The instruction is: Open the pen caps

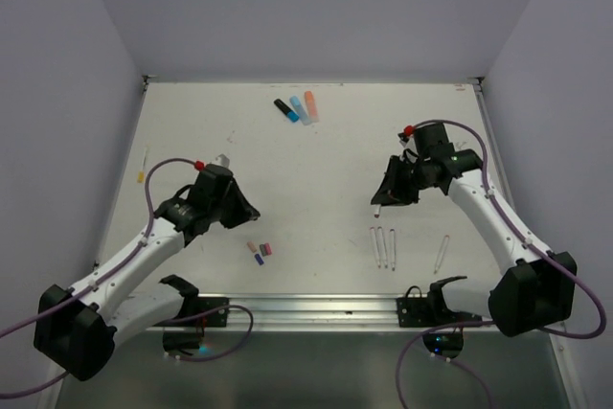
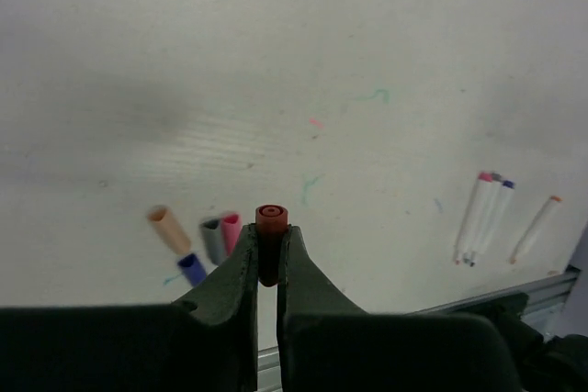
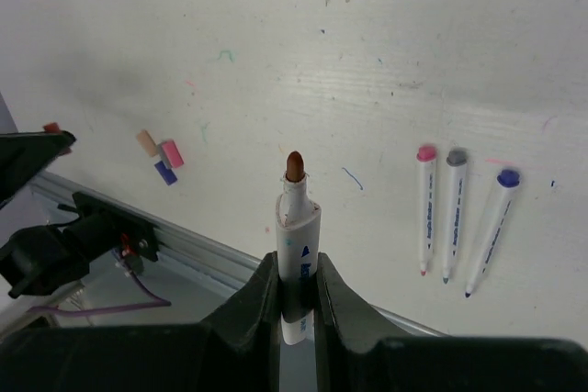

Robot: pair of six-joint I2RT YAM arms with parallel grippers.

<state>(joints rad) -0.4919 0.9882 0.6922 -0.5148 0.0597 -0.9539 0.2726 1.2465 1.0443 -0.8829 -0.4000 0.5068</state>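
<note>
No legible text anywhere. There is blue marking on the white pen barrel (image 3: 297, 231) clamped in the right gripper (image 3: 296, 273). It includes a small triangle-like mark just above the fingertips and is too blurred to read. The three white pens (image 3: 457, 218) lying on the table to the right of that pincer each carry a thin line of blue print along the barrel, too small to make out. No brand, number or sign can be read.
</note>
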